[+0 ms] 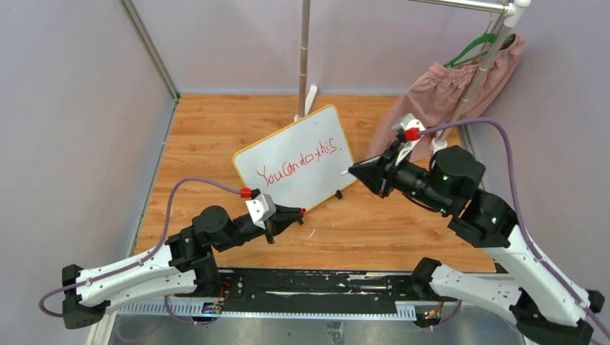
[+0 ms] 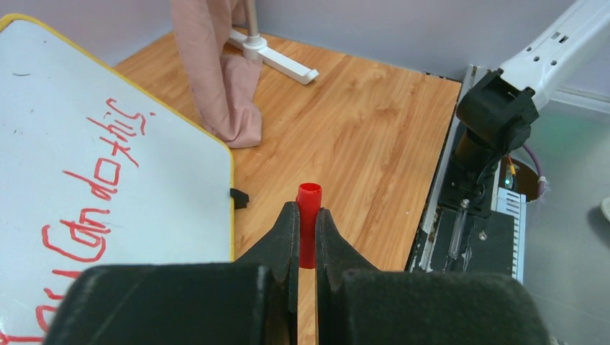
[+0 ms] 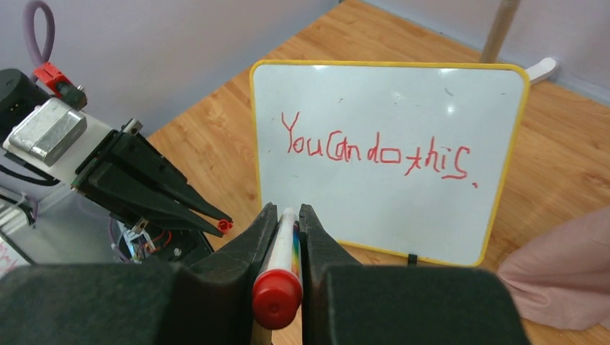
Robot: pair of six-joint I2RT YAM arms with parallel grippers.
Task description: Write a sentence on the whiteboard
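On a wooden table [image 1: 216, 144], a red cap [image 2: 308, 215] is being pinched by the left gripper [image 1: 296, 212] and a marker [image 3: 282, 266] by the right gripper [image 1: 357, 172]; beyond, the whiteboard [image 1: 316, 136] is being displayed with the sentence [image 1: 296, 161], a pink garment [image 1: 431, 90] hanging behind.

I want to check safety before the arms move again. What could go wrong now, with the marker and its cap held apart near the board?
1. The right gripper holds the marker uncapped beside the whiteboard; a stray move could streak the sentence.
2. The left gripper pinches the red cap only near its fingertips, so it might slip.
3. Recapping needs close alignment of both arms; a miss could ink the fingers.
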